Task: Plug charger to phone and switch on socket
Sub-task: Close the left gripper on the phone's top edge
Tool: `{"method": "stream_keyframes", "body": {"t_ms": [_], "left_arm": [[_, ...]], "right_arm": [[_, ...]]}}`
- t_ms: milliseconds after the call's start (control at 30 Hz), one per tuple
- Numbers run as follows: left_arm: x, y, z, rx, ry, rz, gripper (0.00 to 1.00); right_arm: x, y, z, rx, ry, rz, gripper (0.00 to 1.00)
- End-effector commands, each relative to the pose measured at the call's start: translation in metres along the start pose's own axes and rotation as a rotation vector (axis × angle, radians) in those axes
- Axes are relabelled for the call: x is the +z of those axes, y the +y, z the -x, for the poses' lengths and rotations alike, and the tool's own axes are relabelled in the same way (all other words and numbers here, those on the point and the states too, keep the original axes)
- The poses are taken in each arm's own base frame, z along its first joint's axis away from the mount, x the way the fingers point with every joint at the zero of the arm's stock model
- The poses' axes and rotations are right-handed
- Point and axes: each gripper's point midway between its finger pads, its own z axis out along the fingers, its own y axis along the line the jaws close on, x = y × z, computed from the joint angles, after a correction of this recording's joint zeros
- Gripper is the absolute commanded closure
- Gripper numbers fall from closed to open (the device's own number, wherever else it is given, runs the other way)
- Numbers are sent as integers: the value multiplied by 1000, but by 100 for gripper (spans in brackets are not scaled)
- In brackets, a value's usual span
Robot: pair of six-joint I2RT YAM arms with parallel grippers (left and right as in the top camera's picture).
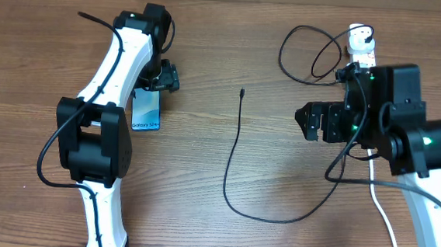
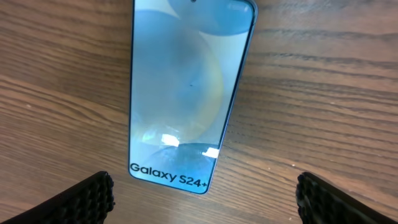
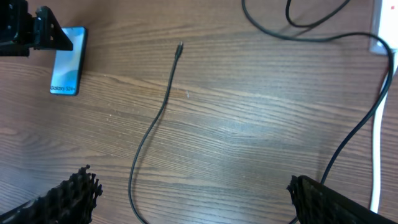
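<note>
Phone [image 2: 186,99] lying flat on table [image 1: 38,64], cyan screen up, "Galaxy S24+" txt at one end. L gripper [image 2: 206,202] hovering by it, jaws gaping, gripping nothing. Charger cable [image 1: 232,152] curving mid-table, well apart from phone. R gripper [image 3: 199,199] jaws also gaping, empty.

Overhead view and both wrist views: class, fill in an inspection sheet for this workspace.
Surface: wooden table, bare grain.
Job's things: phone flat, screen up; charger, tip apart from it; socket at far right.
Clutter: nothing seen.
Grippers: left gripper by the phone, jaws open; right gripper, jaws open, empty.
Cables: charger loops near socket; white cord runs along the right.
Surroundings: nothing seen.
</note>
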Motion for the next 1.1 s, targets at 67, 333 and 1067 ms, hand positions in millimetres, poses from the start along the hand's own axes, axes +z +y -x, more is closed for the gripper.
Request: {"method": "stream_keyframes", "body": {"t_ms": [67, 333, 1067], "left_arm": [[13, 1, -3, 9, 41, -66, 11], [17, 9, 5, 115, 24, -92, 11], [61, 16, 13, 203, -33, -96, 5]], "right_arm": [[9, -4, 4, 10, 20, -10, 0], [19, -6, 3, 17, 52, -13, 0], [19, -6, 5, 15, 42, -12, 0]]}}
